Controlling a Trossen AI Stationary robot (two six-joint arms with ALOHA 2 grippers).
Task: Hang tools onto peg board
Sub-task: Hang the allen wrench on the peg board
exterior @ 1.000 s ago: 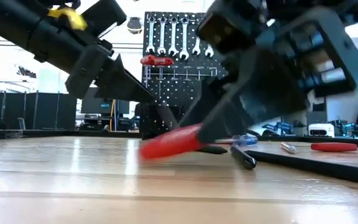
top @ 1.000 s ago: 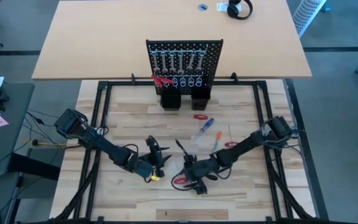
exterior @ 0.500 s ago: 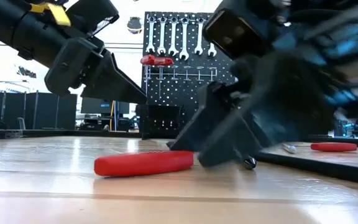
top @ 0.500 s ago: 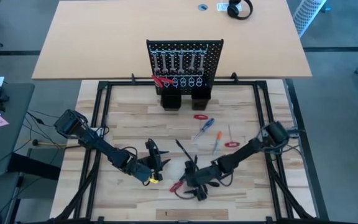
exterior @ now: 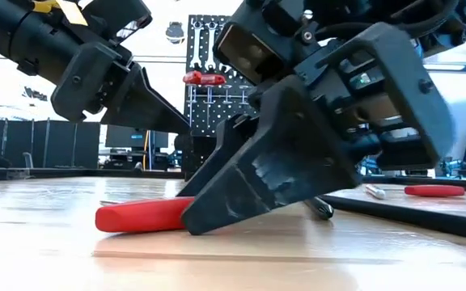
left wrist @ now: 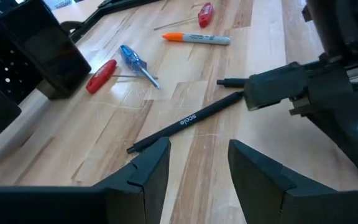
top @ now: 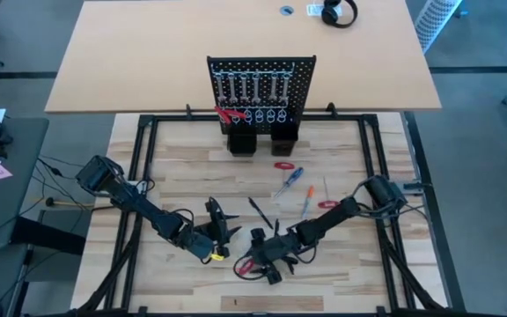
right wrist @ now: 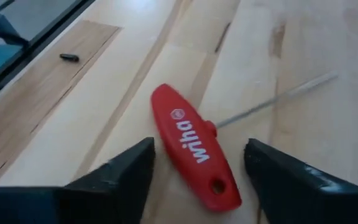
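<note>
A: Where's the right gripper (top: 252, 261) rn?
B: Low over the near part of the pale wooden slatted table (top: 174, 167), fingers (right wrist: 114, 177) spread wide, one on each side of the red T-handled hex key with the thin silver shaft (right wrist: 194, 146). Key's lying flat on the wood, says "wiha" on the handle. Fingers aren't touching it, as far as I can see.
A: And the left gripper (top: 221, 222)?
B: Just beside it, on the left of the right one, hovering above the table. Fingers (left wrist: 145, 177) apart too, nothing between them. A long black marker-like stick tool (left wrist: 185, 121) lies ahead of it.
A: Peg board?
B: The upright black perforated peg board (top: 260, 92) is at the far edge of the table, well apart from both arms. Silver wrenches (exterior: 205, 40) hang along its top, a red-handled piece (exterior: 205, 78) under them.
A: Other stuff loose?
B: Yep, mid-table: a blue-handled screwdriver (left wrist: 135, 62), an orange-capped marker pen (left wrist: 196, 38), a small red-handled tool (left wrist: 100, 75) near the black box holder (left wrist: 45, 50).
</note>
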